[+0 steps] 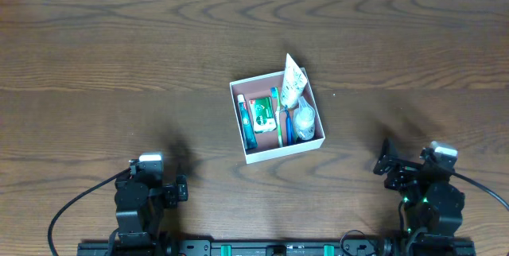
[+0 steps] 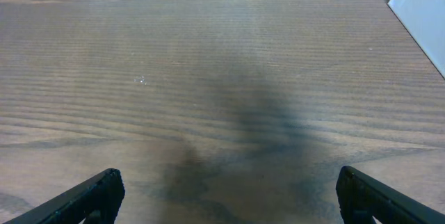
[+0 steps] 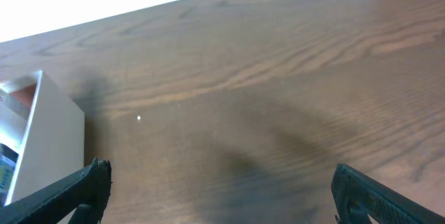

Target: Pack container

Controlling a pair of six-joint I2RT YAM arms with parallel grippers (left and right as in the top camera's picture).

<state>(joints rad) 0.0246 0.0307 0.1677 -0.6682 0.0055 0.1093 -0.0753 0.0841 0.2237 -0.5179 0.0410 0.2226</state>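
Note:
The container [image 1: 278, 149], a shallow square white box with a pink-brown inside, sits at the table's middle. It holds a blue toothbrush, a small green and white packet [image 1: 262, 115], a white tube [image 1: 293, 83] that sticks out over the far rim, and a clear wrapped item. Its corner shows in the left wrist view [image 2: 421, 8] and its wall in the right wrist view [image 3: 45, 151]. My left gripper [image 2: 226, 193] is open and empty at the near left. My right gripper [image 3: 221, 193] is open and empty at the near right.
The dark wooden table [image 1: 119, 57] runs out to a white far edge. Cables trail from the cameras on both grippers.

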